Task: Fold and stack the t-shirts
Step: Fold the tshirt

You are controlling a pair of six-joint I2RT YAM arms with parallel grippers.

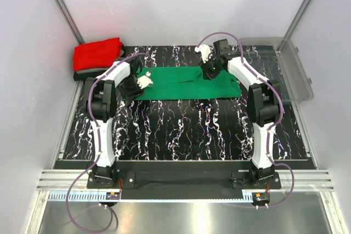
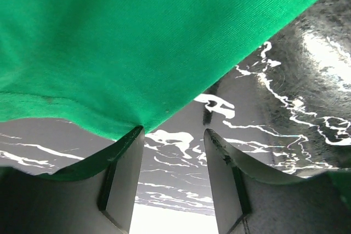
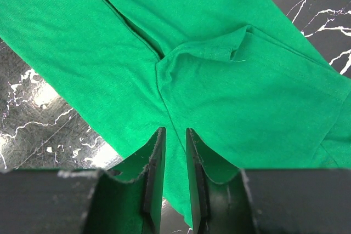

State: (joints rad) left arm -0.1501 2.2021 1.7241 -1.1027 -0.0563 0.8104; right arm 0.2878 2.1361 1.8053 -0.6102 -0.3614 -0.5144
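Green t-shirt (image 1: 186,83): folded into a long flat band, laid crosswise on the far half of the black, white-veined table (image 1: 181,130), between the two arms. Near edge straight; right end a little wider and rumpled.

Left pincer (image 2: 174,134): at the left end of the band, low over the table. Spread, with bare marbled surface showing through the gap and nothing between the fingers. Tip of one finger (image 2: 123,168) touching the hemmed edge of the green cloth, which fills the upper part of the wrist view. A green strip along that finger's outer side; cloth or reflection, impossible to tell.

Right pincer (image 3: 174,135): on the far edge of the band, toward its right end. Nearly pressed together, nothing pinched, the green t-shirt lying beneath the fingertips and showing through the narrow gap. Creases running from a puckered ridge in the cloth down toward the fingertips. Marbled table visible left of the cloth and at the upper right corner of that wrist view.

Red t-shirt (image 1: 97,53): folded, topmost on a small stack at the far left corner, apart from the green band. Beneath it, dark t-shirts (image 1: 82,74), only their edges showing.

Clear plastic bin (image 1: 293,72): at the far right, beyond the right arm, beside the table's edge.
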